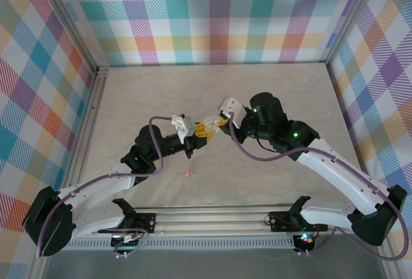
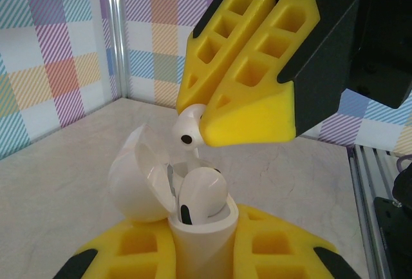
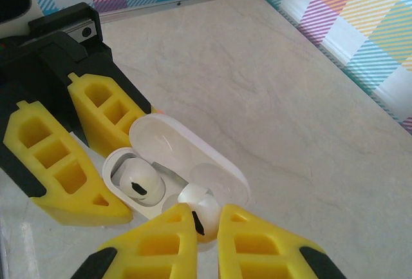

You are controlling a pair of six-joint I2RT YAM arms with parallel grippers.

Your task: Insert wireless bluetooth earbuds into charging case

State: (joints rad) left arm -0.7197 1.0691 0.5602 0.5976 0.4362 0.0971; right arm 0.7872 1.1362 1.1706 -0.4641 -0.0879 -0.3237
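Two white stemmed earbuds are in play near the middle of the table. At the left, the left gripper (image 1: 198,132) is clamped on the small white pebble-shaped plastic charging case (image 2: 199,243). It holds the case mouth up, with the hinged lid (image 2: 135,182) swung open. One white earbud (image 2: 205,192) already sits in a socket. Toward the near edge of the marbled beige table (image 1: 270,92), a tiny salmon-pink thing (image 1: 188,174) lies on the bare top, apart from both grippers. To the right, the right gripper (image 3: 206,218) pinches the second white earbud (image 2: 188,131) at its yellow fingertips, just above the case's open mouth — whether it touches the rim I cannot tell.

The step in hand looks like seating this second bud in the empty socket beside the first. The next move likely calls for lining the stem up with that socket, a short lowering, then letting go — the left arm holding the case steady. A tilted stem could catch the rim or nudge the seated bud.
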